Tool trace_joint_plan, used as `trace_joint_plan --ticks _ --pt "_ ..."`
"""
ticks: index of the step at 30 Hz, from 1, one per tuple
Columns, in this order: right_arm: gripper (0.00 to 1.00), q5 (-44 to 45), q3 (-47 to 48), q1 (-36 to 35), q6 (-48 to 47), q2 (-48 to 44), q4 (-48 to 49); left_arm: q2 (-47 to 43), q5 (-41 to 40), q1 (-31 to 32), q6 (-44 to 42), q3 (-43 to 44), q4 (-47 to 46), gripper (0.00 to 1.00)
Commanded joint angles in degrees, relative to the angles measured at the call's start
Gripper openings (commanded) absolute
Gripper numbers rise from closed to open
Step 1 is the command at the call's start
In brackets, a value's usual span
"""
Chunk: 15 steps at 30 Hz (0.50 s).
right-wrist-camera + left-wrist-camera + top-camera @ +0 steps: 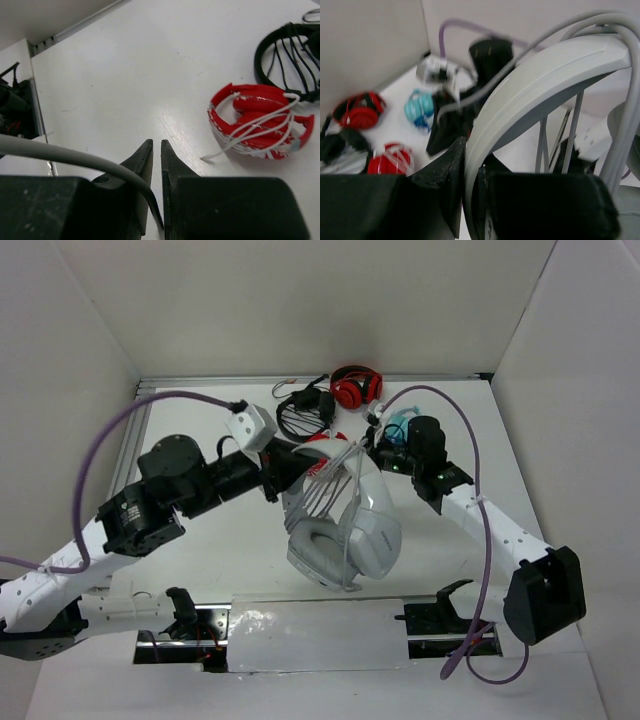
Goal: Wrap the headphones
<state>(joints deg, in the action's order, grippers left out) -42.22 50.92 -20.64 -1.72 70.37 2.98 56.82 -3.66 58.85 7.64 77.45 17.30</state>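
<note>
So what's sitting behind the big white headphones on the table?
A cable-wrapped red pair, mostly covered by the white headphones from above, whole in the right wrist view. Farther back: a black pair, another red pair, a light blue pair.

Headphones [350, 520] were light grey-white, cable [75, 157] grey. My left gripper [470, 165], right gripper [156, 150] were black. Table [125, 65] was white. One red pair [260, 120] carried white cord [235, 145]; other red pair [355, 388] had black parts. Black pair [305, 410] had black cord. Blue pair [418, 106] was light blue. Arm cable [462, 23] was purple.
</note>
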Motion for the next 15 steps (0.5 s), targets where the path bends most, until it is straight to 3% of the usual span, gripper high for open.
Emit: trace_joint_plan --ticks 1,6,15 --pt "0.20 1.3 -1.5 -3.9 1.5 -2.2 9.5 2.8 3.9 0.6 2.8 10.3 -6.8 0.00" --pt "0.23 3.2 -4.2 -10.2 6.7 1.7 18.3 7.5 0.3 0.6 3.3 22.5 -5.3 0.00" --pt "0.24 5.8 -2.1 -15.5 9.6 11.2 25.7 8.2 0.5 0.6 2.9 24.0 -6.0 0.00"
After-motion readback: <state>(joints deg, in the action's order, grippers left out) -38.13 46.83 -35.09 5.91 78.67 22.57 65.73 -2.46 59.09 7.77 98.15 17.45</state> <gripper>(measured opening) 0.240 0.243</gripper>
